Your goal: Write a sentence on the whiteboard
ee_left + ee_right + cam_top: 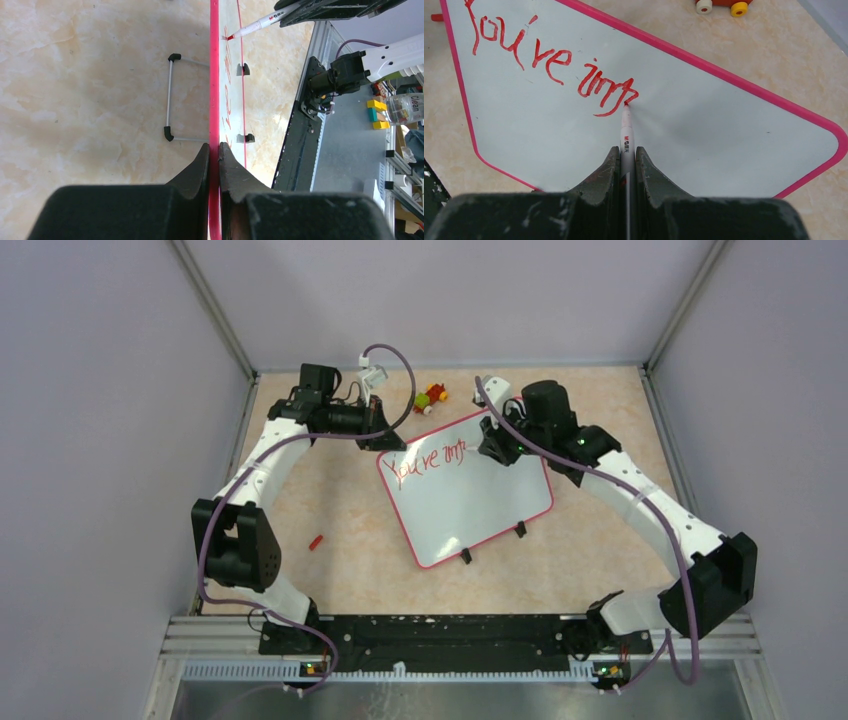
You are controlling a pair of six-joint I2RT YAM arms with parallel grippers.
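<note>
Top view: the left tool [385, 440] pinches the far-left corner of the whiteboard [480, 510], holding it up over the counter [340, 570] between both tools. The sentence [425, 462] reads "You're imp" and runs up to the right tool [497, 445].

Left wrist view: the fingers clamp the pink rim edge-on, so the lettering is too foreshortened to read. Ahead, a marker [260, 21] shows "M&G". Off to the right, a bottle [407, 107] reads "Clean", the rest cut off.

Right wrist view: the jaws are pressed on the marker's barrel. Its tip touches the board just ahead, at the "p". The barrel's print reads "M&G". A toy [721, 5] is cropped by the top edge.
</note>
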